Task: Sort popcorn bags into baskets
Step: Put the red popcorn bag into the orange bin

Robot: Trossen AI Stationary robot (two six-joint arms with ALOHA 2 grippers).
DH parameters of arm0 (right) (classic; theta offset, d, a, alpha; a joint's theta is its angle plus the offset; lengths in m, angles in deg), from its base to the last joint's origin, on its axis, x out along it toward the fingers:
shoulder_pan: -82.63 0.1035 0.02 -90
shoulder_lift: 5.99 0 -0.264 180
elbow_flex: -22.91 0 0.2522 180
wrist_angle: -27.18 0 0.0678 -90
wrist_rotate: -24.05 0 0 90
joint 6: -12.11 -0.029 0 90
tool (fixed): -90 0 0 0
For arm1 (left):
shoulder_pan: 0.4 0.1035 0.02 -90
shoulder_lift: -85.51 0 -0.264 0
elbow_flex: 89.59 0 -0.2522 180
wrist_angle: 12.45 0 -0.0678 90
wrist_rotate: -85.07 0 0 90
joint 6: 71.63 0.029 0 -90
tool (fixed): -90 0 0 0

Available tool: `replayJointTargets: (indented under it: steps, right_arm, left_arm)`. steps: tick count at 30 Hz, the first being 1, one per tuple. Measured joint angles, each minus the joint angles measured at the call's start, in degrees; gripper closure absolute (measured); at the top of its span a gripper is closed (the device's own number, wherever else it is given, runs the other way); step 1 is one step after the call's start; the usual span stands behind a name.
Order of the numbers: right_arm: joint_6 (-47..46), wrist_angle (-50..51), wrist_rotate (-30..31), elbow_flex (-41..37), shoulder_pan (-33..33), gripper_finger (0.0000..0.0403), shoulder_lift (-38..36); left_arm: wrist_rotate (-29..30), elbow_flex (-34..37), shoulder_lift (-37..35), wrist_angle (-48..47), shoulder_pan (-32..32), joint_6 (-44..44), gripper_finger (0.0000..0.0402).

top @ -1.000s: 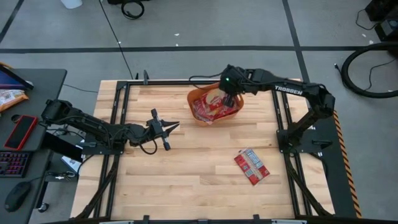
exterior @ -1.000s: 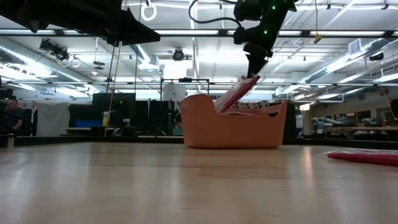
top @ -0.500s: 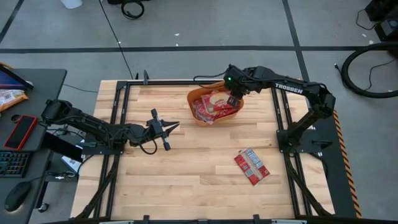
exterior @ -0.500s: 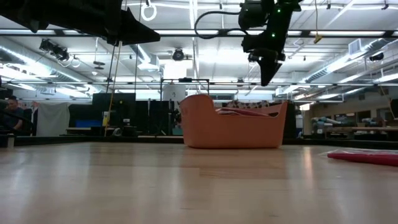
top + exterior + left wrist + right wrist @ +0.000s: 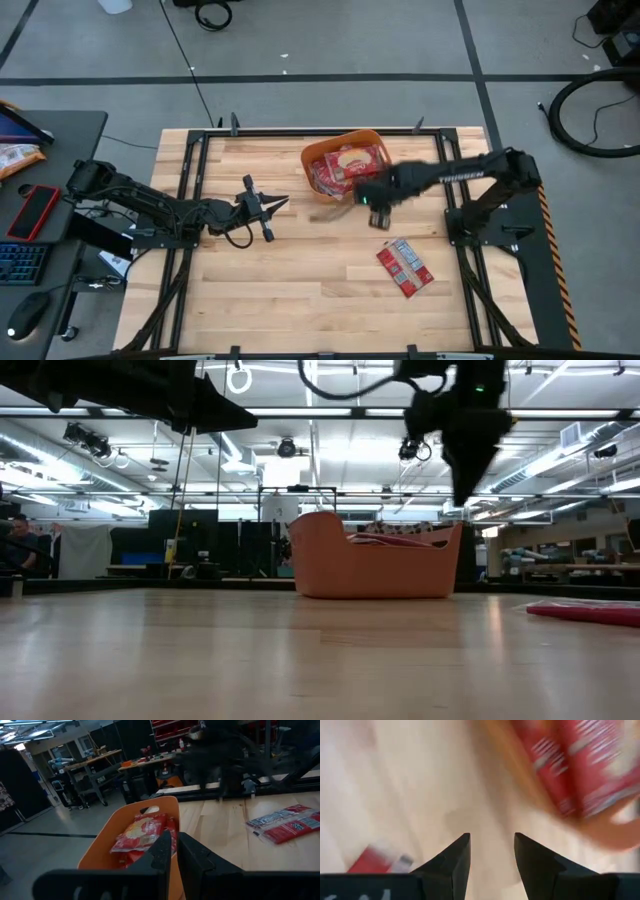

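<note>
Nearest the front edge of the counter point(image 5: 300, 290), well apart from the orange basket point(image 5: 345, 165), a single red popcorn bag with silver-white marks point(image 5: 404, 266) lies flat on the wood, as the left wrist view shows it. Between that bag and the basket, just beside the basket's near rim, the right tool point(image 5: 372, 203) hangs above the counter with its fingers spread and nothing between them. Off to the basket's left, the left tool point(image 5: 270, 205) hovers over bare wood, fingers pressed together, empty. Farther back, the basket holds several red popcorn bags point(image 5: 345, 168) with yellow-cream centres.
</note>
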Motion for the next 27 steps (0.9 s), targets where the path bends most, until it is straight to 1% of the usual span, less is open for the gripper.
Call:
replayJointTargets:
  steps: [2, 7, 9, 14, 19, 22, 27]
  right_arm:
    - [-3.7, -0.07, -1.2, -2.75, 3.54, 0.0246, 0.0]
    - [-13.62, -1.24, -7.13, -8.13, 11.46, 0.0246, 0.02]
    - [-17.29, -1.29, -8.26, -9.36, 14.23, 0.0246, 0.02]
    - [-24.04, -4.5, -8.78, -11.31, 19.38, 0.0238, 0.02]
    - [-24.4, -11.5, -7.88, -12.02, 22.02, 0.0223, 0.04]
    - [-23.59, -13.96, -5.83, -11.91, 22.26, 0.022, 1.33]
    - [-18.27, -14.75, -3.54, -10.29, 22.14, 0.0219, 7.29]
  left_arm:
    - [0.0, 0.0, 0.0, -0.02, 0.0, -0.26, 0.0367]
    - [0.0, 0.0, 0.0, -0.02, 0.0, -0.37, 0.0367]
    - [0.0, 0.0, 0.0, -0.02, 0.0, -0.39, 0.0367]
    - [0.02, 0.0, 0.0, 0.14, 0.05, -0.24, 0.0367]
    - [0.02, 0.0, 0.0, 0.31, 0.05, 0.0, 0.0367]
    - [0.0, 0.0, 0.0, 0.41, 0.04, 0.31, 0.0367]
    - [0.0, 0.0, 0.0, 0.67, 0.04, 1.55, 0.0367]
